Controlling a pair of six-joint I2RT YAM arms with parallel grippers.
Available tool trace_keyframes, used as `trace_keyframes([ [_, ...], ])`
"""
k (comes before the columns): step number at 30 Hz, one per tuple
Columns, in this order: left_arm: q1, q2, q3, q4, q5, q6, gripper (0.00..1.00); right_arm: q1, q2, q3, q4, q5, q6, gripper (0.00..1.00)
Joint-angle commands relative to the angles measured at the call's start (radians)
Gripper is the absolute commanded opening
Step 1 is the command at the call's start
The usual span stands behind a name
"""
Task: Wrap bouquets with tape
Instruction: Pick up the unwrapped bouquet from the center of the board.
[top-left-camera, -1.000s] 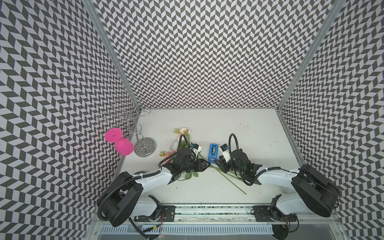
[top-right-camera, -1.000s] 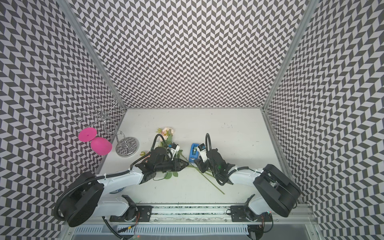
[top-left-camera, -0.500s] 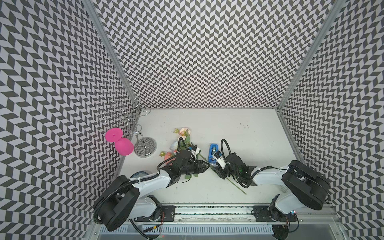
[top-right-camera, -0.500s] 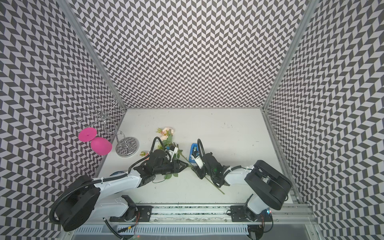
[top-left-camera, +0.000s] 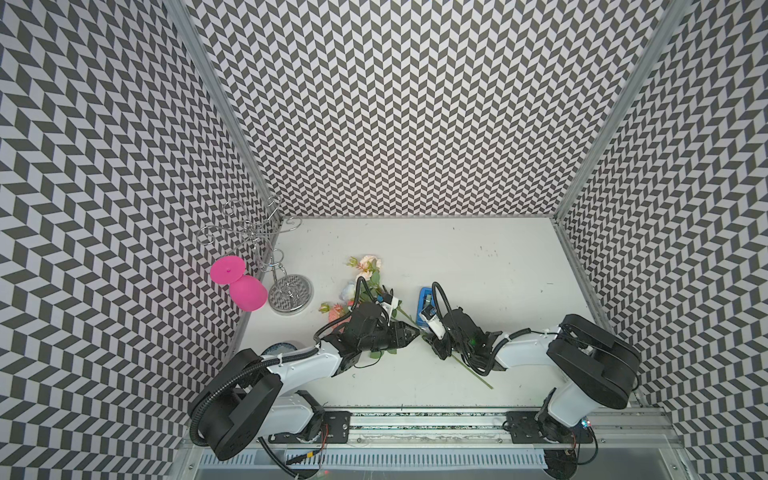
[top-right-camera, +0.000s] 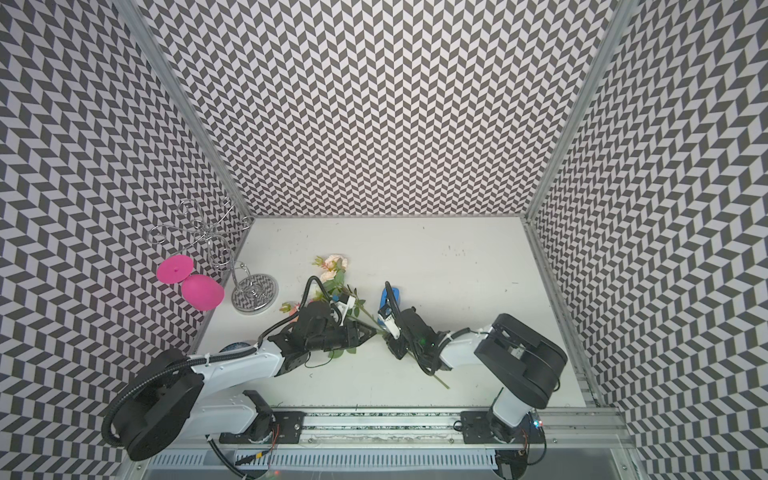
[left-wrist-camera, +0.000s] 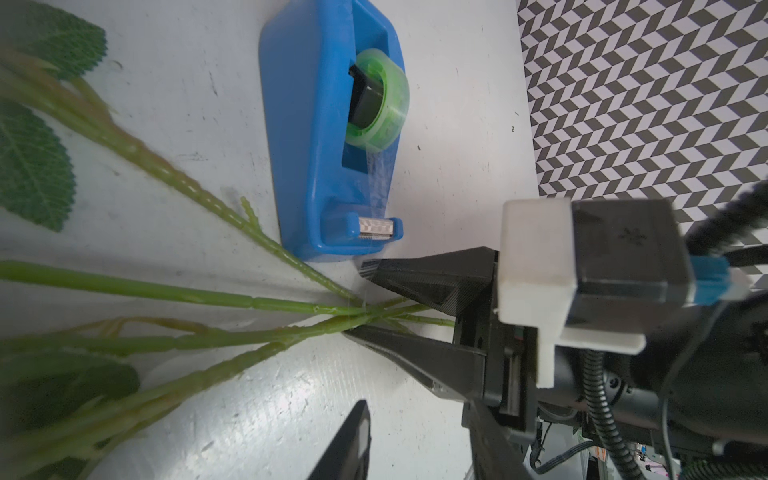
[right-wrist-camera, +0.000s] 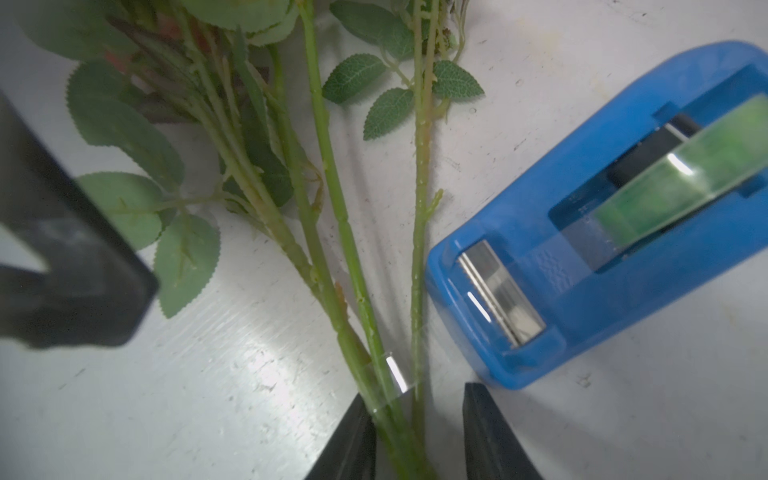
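The bouquets (top-left-camera: 376, 291) lie on the table, blooms toward the back, their green stems (right-wrist-camera: 332, 199) running forward to the right. A short clear strip of tape (right-wrist-camera: 392, 376) sits across the stems. The blue tape dispenser (top-left-camera: 426, 297) (left-wrist-camera: 328, 137) stands just beside the stems. My right gripper (right-wrist-camera: 419, 436) straddles the gathered stems; one finger lies against them and a gap shows at the other. In the left wrist view the right gripper (left-wrist-camera: 359, 299) brackets the stem crossing. My left gripper (top-left-camera: 415, 331) (left-wrist-camera: 419, 453) is open and holds nothing, pointing at the stems close to the right gripper.
A pink goblet (top-left-camera: 245, 286) hangs on a wire stand with a round metal base (top-left-camera: 289, 293) at the left wall. A round bluish roll (top-left-camera: 282, 347) lies by the left arm. Patterned walls close in three sides, and a rail (top-left-camera: 415, 419) runs along the front edge.
The right arm has swung left and forward onto the stems, and its jaws have narrowed around them. The left gripper has stayed almost where it was.
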Motion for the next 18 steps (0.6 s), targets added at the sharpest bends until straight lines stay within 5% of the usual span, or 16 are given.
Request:
trace_keyframes([
  [1, 0.008, 0.012, -0.016, 0.053, 0.008, -0.018, 0.41, 0.013, 0.031, -0.019, -0.015, 0.038, -0.008, 0.3],
  [11, 0.022, 0.03, -0.049, 0.13, 0.024, -0.062, 0.4, 0.004, 0.057, -0.009, -0.024, 0.017, -0.02, 0.02],
  [18, 0.031, 0.101, -0.039, 0.192, 0.024, -0.077, 0.4, -0.029, 0.07, 0.031, -0.041, -0.027, -0.053, 0.0],
])
